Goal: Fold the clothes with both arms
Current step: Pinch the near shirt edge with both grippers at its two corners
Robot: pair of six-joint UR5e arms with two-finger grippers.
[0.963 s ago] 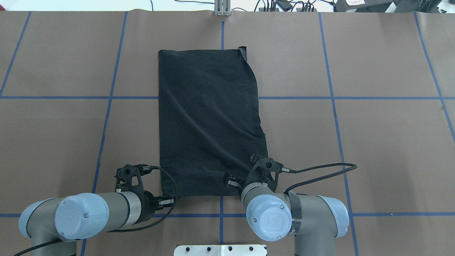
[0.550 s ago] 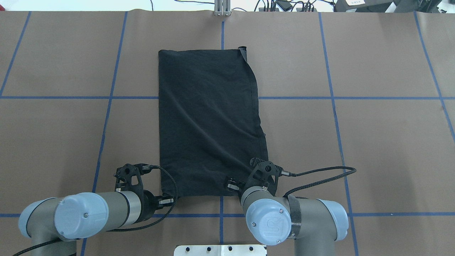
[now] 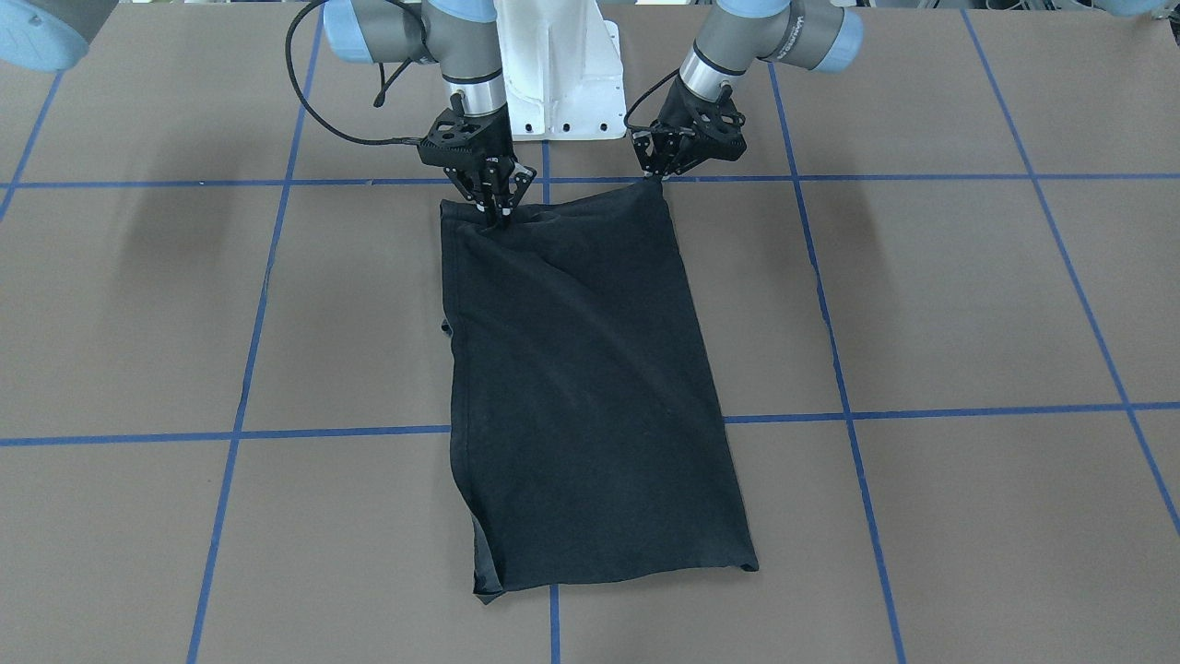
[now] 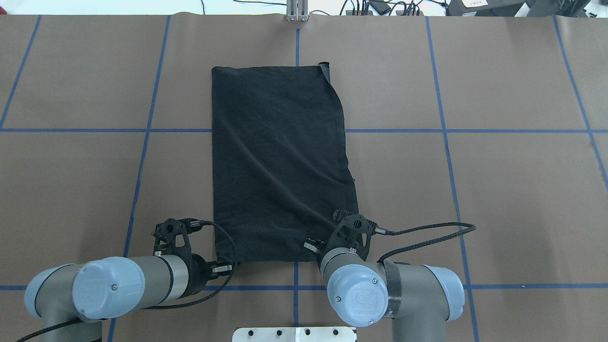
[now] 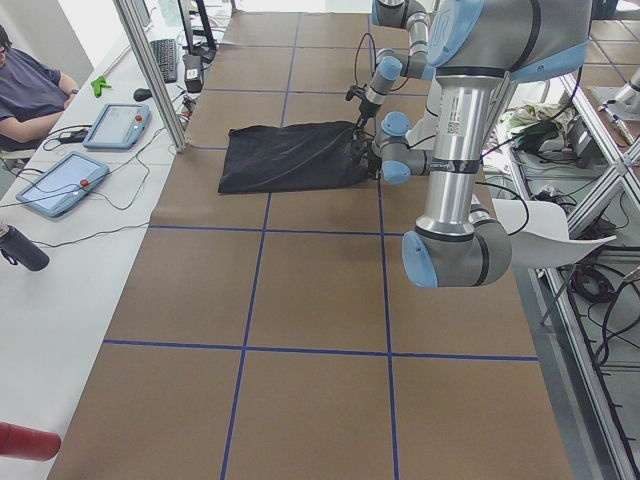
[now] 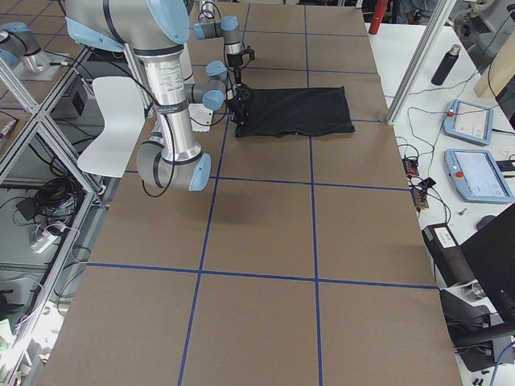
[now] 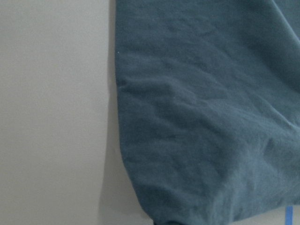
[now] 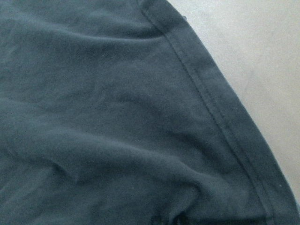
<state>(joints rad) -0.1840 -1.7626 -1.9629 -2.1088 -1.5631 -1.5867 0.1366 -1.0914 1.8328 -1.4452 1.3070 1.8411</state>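
The clothes are one black T-shirt (image 4: 280,161), folded into a long strip that lies flat from the table's middle toward the robot. No print or logo shows. My left gripper (image 4: 227,267) sits at the shirt's near left corner. In the front-facing view the left gripper (image 3: 656,175) is shut on that corner, which is drawn up to a point. My right gripper (image 3: 502,212) is closing on the shirt's (image 3: 581,387) near edge, with small wrinkles around its tips. Both wrist views show only the shirt (image 7: 201,117) (image 8: 117,117), bunched at the bottom, and bare table.
The white pedestal base (image 3: 553,83) stands just behind both grippers. Blue tape lines (image 4: 142,130) cross the brown table cover. In the left side view a person (image 5: 30,90) sits by tablets (image 5: 60,180) on a white side table, with a dark bottle (image 5: 22,248) nearby.
My right gripper has shifted a little toward the robot's base along the shirt's near edge, and its fingers look closer together. The left arm and the shirt have stayed put.
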